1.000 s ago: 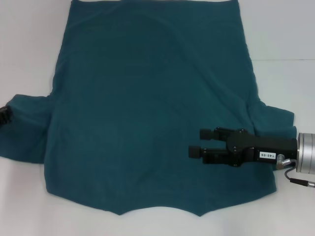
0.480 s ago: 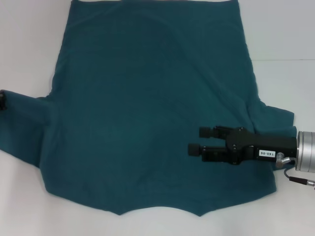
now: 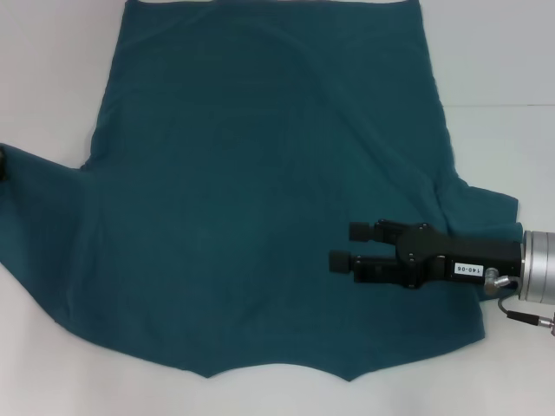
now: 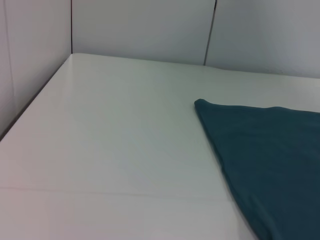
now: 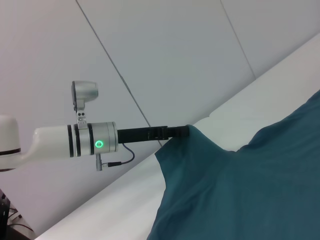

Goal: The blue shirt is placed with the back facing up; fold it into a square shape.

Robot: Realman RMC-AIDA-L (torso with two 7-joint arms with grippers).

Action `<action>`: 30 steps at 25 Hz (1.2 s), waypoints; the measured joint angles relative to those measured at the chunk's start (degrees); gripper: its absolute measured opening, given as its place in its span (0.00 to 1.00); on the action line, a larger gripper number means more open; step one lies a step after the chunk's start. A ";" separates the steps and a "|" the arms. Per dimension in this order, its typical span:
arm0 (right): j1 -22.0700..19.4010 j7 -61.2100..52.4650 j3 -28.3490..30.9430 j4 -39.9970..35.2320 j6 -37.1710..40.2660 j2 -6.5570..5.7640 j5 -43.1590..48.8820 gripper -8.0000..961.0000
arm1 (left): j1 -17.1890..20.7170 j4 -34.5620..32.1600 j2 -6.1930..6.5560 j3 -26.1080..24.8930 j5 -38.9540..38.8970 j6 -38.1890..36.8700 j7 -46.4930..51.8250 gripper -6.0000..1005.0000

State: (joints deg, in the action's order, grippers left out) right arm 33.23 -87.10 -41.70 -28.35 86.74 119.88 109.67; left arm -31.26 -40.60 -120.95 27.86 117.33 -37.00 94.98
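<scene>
The blue shirt (image 3: 260, 173) lies spread flat on the white table (image 3: 503, 69), its hem at the far edge. My right gripper (image 3: 342, 245) hovers over the shirt's near right part, fingers pointing left and open with nothing between them. At the picture's left edge only a sliver of my left gripper (image 3: 3, 164) shows, at the tip of the left sleeve. In the right wrist view the left gripper (image 5: 181, 132) is shut on that sleeve tip of the shirt (image 5: 240, 190) and holds it up off the table. A far corner of the shirt (image 4: 265, 150) appears in the left wrist view.
White wall panels (image 4: 140, 30) stand behind the table (image 4: 100, 140). The table's left edge (image 4: 35, 100) runs close to a side wall. Bare table surface lies to the left and right of the shirt.
The left sleeve has been drawn out to the left and stretched wider; the left gripper slid toward the picture's edge and farther away. The right gripper barely shifted.
</scene>
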 joint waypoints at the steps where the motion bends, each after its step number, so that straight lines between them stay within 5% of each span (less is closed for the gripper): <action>1: 0.00 0.00 -0.05 0.00 0.00 0.00 -0.11 0.96 | -0.01 0.00 0.00 0.02 0.00 0.08 -0.14 0.04; 11: 0.00 0.00 -0.06 0.05 -0.09 0.00 -0.17 0.96 | 0.96 -0.89 -0.67 0.21 0.00 -3.04 0.83 0.04; 22: 0.07 0.54 -0.31 0.05 -0.10 0.00 -0.16 0.96 | 2.95 -6.54 -2.62 0.25 -2.11 -26.09 9.38 0.05; 30: 0.24 0.74 -0.40 0.14 0.03 -0.01 0.17 0.96 | -0.73 4.09 -2.96 0.17 -8.59 -27.18 9.67 0.06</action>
State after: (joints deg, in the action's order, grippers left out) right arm 33.47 -86.36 -42.10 -28.21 86.78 119.87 109.83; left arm -32.00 -36.51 -123.92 28.03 108.75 -64.19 104.65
